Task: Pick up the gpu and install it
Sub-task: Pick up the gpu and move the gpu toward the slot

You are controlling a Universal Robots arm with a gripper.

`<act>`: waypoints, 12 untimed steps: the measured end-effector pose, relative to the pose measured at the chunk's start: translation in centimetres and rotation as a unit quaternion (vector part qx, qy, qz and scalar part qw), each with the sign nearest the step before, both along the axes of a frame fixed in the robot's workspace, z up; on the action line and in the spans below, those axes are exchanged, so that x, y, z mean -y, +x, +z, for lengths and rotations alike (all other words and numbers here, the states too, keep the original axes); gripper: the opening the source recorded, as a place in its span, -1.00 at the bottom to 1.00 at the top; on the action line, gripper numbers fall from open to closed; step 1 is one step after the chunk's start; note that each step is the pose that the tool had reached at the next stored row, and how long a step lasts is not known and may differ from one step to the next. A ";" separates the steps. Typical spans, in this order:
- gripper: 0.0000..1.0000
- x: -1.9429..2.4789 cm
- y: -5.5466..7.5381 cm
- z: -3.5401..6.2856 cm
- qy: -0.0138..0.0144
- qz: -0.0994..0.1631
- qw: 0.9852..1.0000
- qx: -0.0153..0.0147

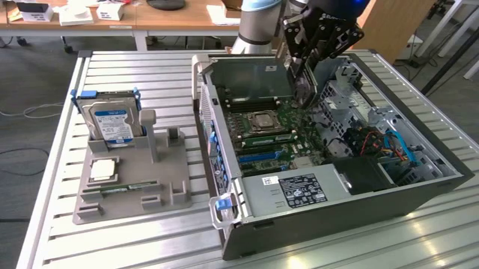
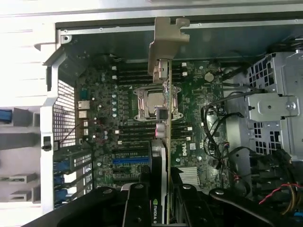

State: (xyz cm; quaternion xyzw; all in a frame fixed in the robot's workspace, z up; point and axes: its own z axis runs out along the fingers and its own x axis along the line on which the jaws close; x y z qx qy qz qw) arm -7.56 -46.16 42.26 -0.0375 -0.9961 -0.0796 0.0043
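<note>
My gripper [image 1: 305,70] hangs over the open computer case [image 1: 329,224], shut on the gpu [image 1: 303,92], a thin dark card held upright on its edge. The card hovers above the green motherboard [image 1: 270,140], near the case's rear wall. In the wrist view the gpu [image 2: 165,118] appears edge-on, running out from between my fingers [image 2: 138,205], and its silvery bracket [image 2: 166,45] is at the far end by the case wall. Below the card lie the processor socket [image 2: 156,101] and the blue expansion slot [image 2: 130,161]. My gripper [image 2: 163,208] grips the card's near end.
A grey fixture [image 1: 161,168] on the slatted table at the exterior view's left carries a hard drive [image 1: 112,120], a processor chip [image 1: 103,168] and a memory stick [image 1: 123,189]. Inside the case are the power supply [image 1: 299,190], drive cages [image 2: 272,109] and loose cables [image 1: 393,148].
</note>
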 end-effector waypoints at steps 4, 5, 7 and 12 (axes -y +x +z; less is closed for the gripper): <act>-0.46 0.01 0.4 0.00 0.000 0.000 1.000 0.000; -0.46 0.00 0.4 0.00 0.000 0.000 1.000 0.000; -0.46 0.00 0.4 0.00 0.000 0.000 1.000 0.000; -0.46 0.00 0.7 0.00 0.000 0.000 1.000 -0.003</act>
